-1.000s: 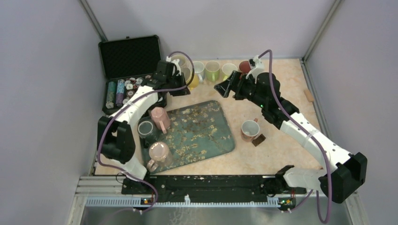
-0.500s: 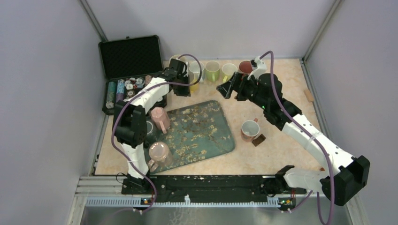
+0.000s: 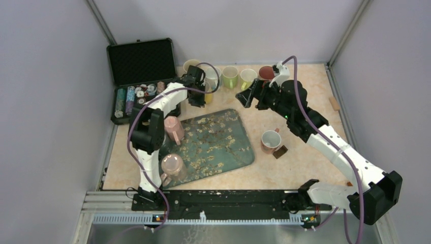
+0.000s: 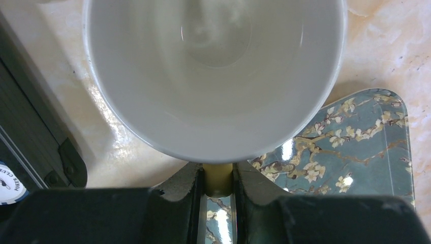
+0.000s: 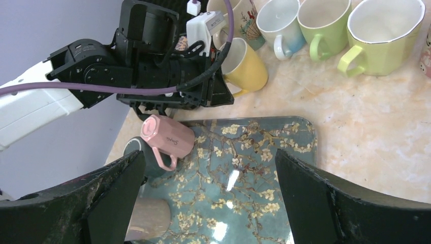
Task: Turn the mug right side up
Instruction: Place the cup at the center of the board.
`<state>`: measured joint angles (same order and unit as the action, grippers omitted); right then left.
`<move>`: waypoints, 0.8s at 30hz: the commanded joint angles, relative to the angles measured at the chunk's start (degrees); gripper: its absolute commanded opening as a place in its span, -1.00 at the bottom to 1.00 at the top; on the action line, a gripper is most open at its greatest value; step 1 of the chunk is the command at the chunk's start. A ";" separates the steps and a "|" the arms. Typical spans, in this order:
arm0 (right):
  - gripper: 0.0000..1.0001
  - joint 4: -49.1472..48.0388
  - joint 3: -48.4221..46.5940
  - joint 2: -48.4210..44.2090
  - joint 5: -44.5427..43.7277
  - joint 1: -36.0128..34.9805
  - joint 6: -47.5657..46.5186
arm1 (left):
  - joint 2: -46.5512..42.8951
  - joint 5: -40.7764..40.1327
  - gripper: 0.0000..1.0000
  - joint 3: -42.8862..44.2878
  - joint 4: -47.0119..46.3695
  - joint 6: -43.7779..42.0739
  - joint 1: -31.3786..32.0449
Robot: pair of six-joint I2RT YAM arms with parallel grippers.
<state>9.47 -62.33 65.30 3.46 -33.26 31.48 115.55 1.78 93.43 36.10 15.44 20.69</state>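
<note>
Hiding left claw (image 4: 218,173) tips: yellow mug (image 4: 213,76) rim.

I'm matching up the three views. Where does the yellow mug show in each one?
Top external: yellow mug at the back, left of centre.
Left wrist: fills the upper frame, seen into its mouth.
Right wrist: upper middle.
Shared landmark: floral tray, just nearer than the mug.

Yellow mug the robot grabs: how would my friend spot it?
Find the big flowery tray. Just past the middle of its far edge, in front of the back row of mugs, is the yellow mug. It is the only deep yellow one, and the only one with the left gripper shut on its handle.
</note>
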 commanded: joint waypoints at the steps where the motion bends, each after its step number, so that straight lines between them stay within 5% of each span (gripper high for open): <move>1: 0.98 -1.12 -2.16 -0.97 -0.47 -0.21 -0.99 | -0.31 -1.25 -1.00 4.10 -2.93 -1.03 -0.04; 9: 0.98 -1.49 -2.10 -0.37 -0.05 -0.23 -0.64 | 2.15 -4.43 -0.95 6.69 -0.91 -1.81 -0.04; 16: 0.98 -1.43 -2.24 -0.01 0.55 -0.23 -0.49 | 2.70 -4.86 -0.71 6.64 -0.62 -2.08 -0.04; 24: 0.98 -0.81 -2.75 0.26 0.91 -0.23 -0.53 | 1.97 -4.19 -0.15 6.68 -0.89 -2.08 -0.07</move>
<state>9.50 -62.33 65.32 3.99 -33.26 31.51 118.93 -1.91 97.62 37.36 13.91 20.69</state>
